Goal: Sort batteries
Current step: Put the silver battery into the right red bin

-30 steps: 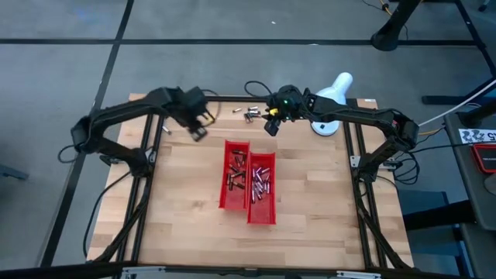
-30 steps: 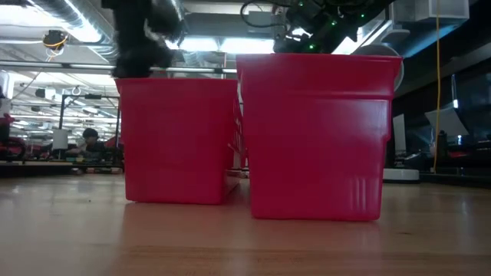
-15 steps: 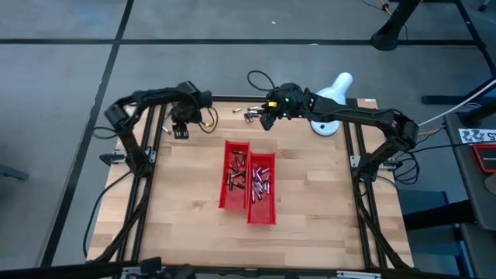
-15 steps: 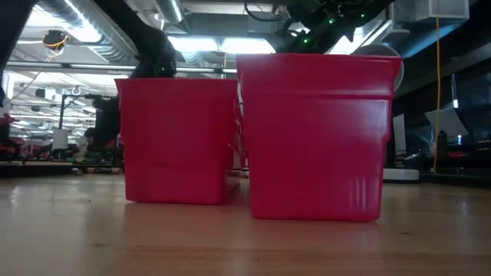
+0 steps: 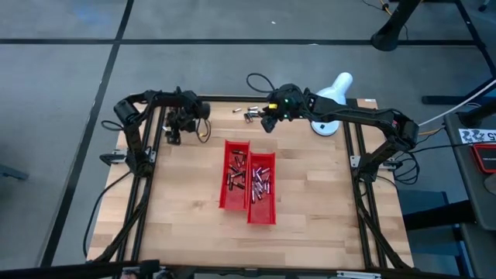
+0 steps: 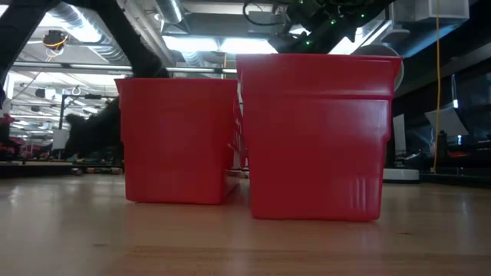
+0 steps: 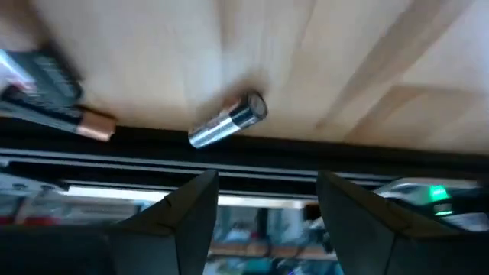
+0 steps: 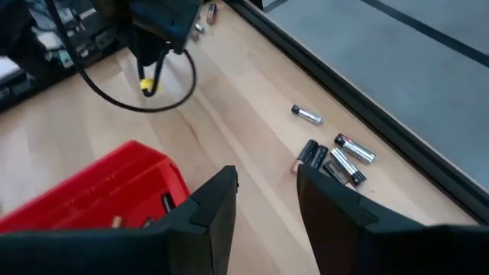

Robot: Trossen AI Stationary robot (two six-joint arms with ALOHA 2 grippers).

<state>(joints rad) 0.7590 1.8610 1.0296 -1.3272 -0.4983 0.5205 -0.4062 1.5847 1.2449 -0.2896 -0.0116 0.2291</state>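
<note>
**Batteries split between trays and table edge**

Batteries (image 5: 249,115) loose by the table (image 5: 310,194) far edge; more in two red trays (image 5: 248,182) mid-table. Left tool (image 7: 263,200) parted, empty, over one battery (image 7: 228,121) at far-left edge. Right tool (image 8: 266,182) parted, empty, above loose cluster.

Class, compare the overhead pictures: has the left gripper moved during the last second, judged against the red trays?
Yes. The left gripper has drawn away from the red trays toward the table's left edge.
</note>
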